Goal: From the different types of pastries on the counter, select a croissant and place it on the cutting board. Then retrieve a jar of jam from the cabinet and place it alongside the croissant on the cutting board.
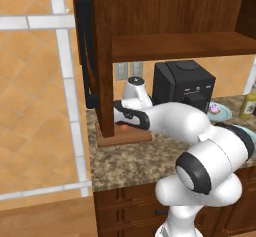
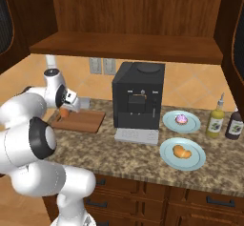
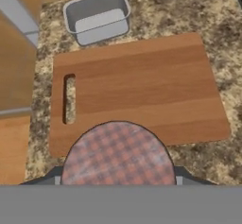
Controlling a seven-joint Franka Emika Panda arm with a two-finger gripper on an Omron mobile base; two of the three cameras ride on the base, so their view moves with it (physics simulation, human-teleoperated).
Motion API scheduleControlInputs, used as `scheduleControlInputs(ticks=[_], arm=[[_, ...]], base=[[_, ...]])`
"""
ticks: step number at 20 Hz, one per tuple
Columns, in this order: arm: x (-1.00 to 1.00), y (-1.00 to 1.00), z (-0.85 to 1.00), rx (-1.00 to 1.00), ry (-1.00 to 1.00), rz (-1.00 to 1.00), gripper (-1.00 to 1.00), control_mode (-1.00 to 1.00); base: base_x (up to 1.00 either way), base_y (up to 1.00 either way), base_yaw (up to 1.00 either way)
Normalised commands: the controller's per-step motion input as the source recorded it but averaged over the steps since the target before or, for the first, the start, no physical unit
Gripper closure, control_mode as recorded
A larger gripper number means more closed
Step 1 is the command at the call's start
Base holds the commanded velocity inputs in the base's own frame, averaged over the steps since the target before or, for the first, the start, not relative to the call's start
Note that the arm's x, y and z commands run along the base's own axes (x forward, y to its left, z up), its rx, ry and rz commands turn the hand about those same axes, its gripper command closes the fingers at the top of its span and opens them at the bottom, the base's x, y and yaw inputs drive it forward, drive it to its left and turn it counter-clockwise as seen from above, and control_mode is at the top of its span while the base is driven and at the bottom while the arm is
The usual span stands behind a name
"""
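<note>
Speckled brown and beige granite counter (image 2: 143, 156) runs under the tall dark reddish-brown wooden cabinet (image 2: 128, 10), whose thick shelf hangs over a black box-shaped coffee machine (image 2: 138, 96). From my hand camera I look straight down on the flat rectangular reddish-brown wooden cutting board (image 3: 142, 90) with its slot handle, bare of anything, and a small grey open metal tub (image 3: 98, 16) sits on the granite just beyond it. My gripper (image 2: 64, 111) is over the near end of that board, jaws drawn in tight on the tiny squat orange-brown jar of jam (image 3: 118, 154) — its round lid, checked in pink and grey, is close under the lens, and a glimpse of orange shows below my hand in the base views. I cannot tell whether the jar touches the wood. The small golden-orange croissant (image 2: 181, 152) lies on a pale blue round plate (image 2: 167, 159) well off on the far side of the coffee machine, with a pinkish-purple pastry (image 2: 181, 119) on a second pale blue plate (image 2: 169, 125) behind it. A tall yellow-green bottle (image 2: 216, 120) and a dark brown bottle (image 2: 234, 124) stand near — no writing or label on anything is readable.
</note>
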Motion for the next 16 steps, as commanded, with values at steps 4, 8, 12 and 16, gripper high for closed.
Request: scheduleControlInputs(ticks=[4, 8, 12, 16], arm=[[0.05, 0.00, -0.04, 0.03, 0.04, 0.00, 1.00, -1.00], [0.69, -0.01, 0.00, 0.01, 0.00, 0.00, 1.00, -1.00], [0.15, 0.00, -0.04, 0.00, 0.00, 0.00, 1.00, -1.00], [0.14, 0.15, -0.88, -0.12, 0.00, 0.00, 1.00, -1.00]], base=[[0.00, 0.00, 0.00], [0.00, 0.00, 0.00], [0.00, 0.00, 0.00], [0.00, 0.00, 0.00]])
